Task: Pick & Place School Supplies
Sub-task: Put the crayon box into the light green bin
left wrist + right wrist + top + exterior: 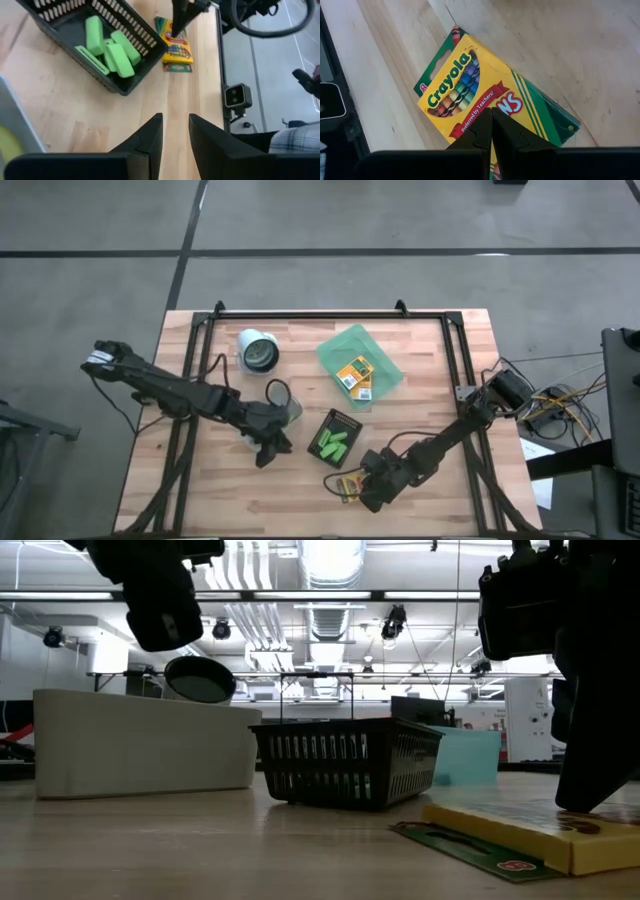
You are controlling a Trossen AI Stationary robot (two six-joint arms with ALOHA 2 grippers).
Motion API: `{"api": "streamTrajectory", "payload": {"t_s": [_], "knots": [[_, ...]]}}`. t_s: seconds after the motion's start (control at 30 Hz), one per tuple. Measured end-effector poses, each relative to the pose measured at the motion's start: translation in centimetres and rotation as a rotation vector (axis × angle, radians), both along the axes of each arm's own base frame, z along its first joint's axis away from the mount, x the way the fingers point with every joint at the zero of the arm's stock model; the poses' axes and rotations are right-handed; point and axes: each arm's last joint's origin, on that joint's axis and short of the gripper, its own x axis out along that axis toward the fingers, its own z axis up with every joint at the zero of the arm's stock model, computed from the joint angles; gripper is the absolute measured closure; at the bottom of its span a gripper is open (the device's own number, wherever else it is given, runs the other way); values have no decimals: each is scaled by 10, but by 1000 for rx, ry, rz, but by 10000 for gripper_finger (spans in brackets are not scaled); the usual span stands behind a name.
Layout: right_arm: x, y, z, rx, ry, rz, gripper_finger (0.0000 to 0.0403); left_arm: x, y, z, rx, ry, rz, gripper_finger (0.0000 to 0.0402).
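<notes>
High view: overhead, straight down, whole table [200, 490]. Low view: tabletop level, facing the room, close to the black basket [345, 765] and crayon box [520, 825]. Left wrist view: looks down across basket and box. Right wrist view: directly above the box, very near. All 4 views share that box.

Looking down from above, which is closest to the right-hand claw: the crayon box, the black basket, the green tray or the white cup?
From the right gripper:
1. Crayon box, right under it.
2. Black basket, just beyond.
3. Green tray, farther back.
4. White cup, far back-left.
</notes>
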Motion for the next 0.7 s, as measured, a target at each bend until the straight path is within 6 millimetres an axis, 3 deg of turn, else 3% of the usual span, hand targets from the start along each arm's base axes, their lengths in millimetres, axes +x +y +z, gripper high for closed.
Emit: {"api": "streamTrajectory", "payload": {"t_s": [0.27, 0.43, 0.7], "knots": [[6, 4, -11, -48, -22, 18, 394, -3, -10, 0, 4, -5, -44, 303], [26, 17, -24, -82, -28, 55, 394, -4, -10, 0, -2, -3, -40, 303], [64, 43, -26, -194, -90, 273, 394, -4, -10, 0, -22, 9, -22, 303]]}}
